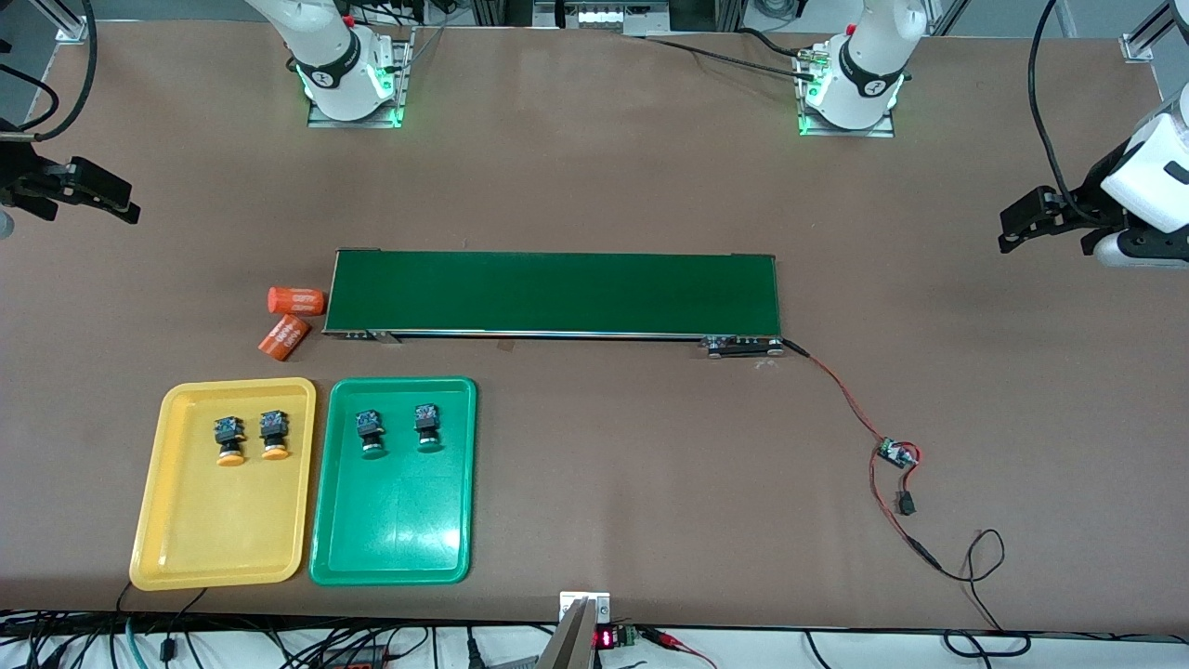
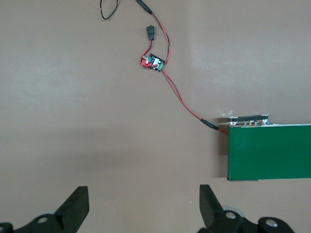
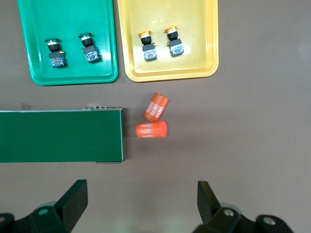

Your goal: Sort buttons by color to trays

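Two orange-capped buttons (image 1: 229, 440) (image 1: 273, 434) lie side by side in the yellow tray (image 1: 218, 530). Two green-capped buttons (image 1: 371, 433) (image 1: 427, 427) lie in the green tray (image 1: 390, 530) beside it. The right wrist view shows both trays, the green tray (image 3: 73, 73) and the yellow tray (image 3: 194, 63), each with its pair of buttons. My right gripper (image 1: 125, 206) (image 3: 142, 199) hangs open and empty over bare table at the right arm's end. Open and empty too, my left gripper (image 1: 1008, 232) (image 2: 143, 204) hovers over bare table at the left arm's end.
A long dark-green conveyor belt (image 1: 553, 293) lies across the middle of the table. Two orange cylinders (image 1: 297, 300) (image 1: 283, 336) rest at its end, between belt and yellow tray. Red wires run from the belt to a small circuit board (image 1: 896, 453) (image 2: 154, 61).
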Controlling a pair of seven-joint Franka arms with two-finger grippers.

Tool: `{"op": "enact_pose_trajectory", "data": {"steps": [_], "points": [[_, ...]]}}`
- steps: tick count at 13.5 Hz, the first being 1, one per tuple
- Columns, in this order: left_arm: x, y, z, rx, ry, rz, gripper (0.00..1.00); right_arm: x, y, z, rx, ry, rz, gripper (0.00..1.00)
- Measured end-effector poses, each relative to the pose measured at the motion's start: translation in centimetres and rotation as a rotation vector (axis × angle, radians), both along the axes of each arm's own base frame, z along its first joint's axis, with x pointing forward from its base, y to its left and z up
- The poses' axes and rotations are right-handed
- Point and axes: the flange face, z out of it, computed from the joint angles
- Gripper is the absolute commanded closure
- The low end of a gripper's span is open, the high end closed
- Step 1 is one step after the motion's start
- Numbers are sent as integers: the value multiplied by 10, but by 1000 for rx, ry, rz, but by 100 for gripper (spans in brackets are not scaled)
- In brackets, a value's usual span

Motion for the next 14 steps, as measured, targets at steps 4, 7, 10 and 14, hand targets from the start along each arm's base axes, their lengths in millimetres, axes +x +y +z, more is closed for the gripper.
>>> {"op": "enact_pose_trajectory", "data": {"steps": [4, 7, 10, 14], "points": [[0, -2, 0, 0, -1, -3, 0, 0, 0, 1, 0, -1, 0, 0], [0, -3, 0, -1, -1, -5, 0, 0, 3, 1, 0, -2, 6, 0], [0, -4, 0, -15, -1, -4, 0, 0, 5, 1, 0, 0, 9, 0], [0, -5, 0, -17, -1, -4, 0, -1, 5, 0, 0, 5, 9, 0]]}}
